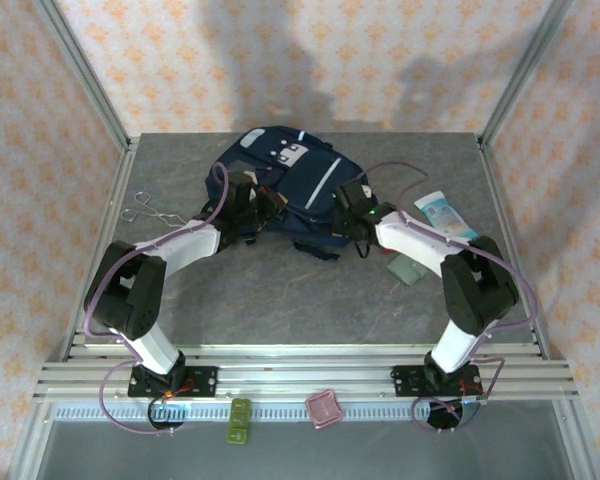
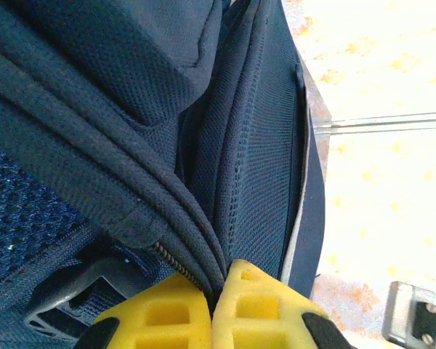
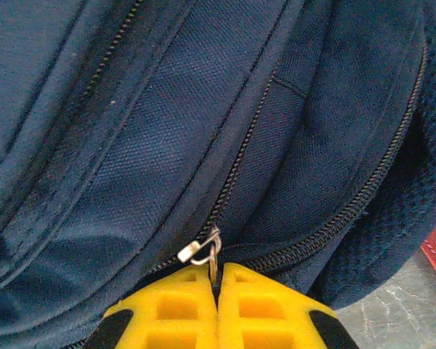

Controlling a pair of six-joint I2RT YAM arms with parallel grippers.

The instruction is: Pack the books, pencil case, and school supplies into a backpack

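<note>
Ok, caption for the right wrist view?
Right pincer shut on the zipper pull of the navy backpack.

no legible text, backpack (image 1: 290,185) markings and white-and-blue tube (image 1: 446,214) print too small

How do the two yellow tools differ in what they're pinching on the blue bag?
The left tool pinches a thick fabric seam of the backpack; the right tool pinches its small metal zipper pull. Seen from above, the left tool is at the backpack's left side, the right tool at its right. Both are yellow, shut, and pressed against the backpack.
</note>
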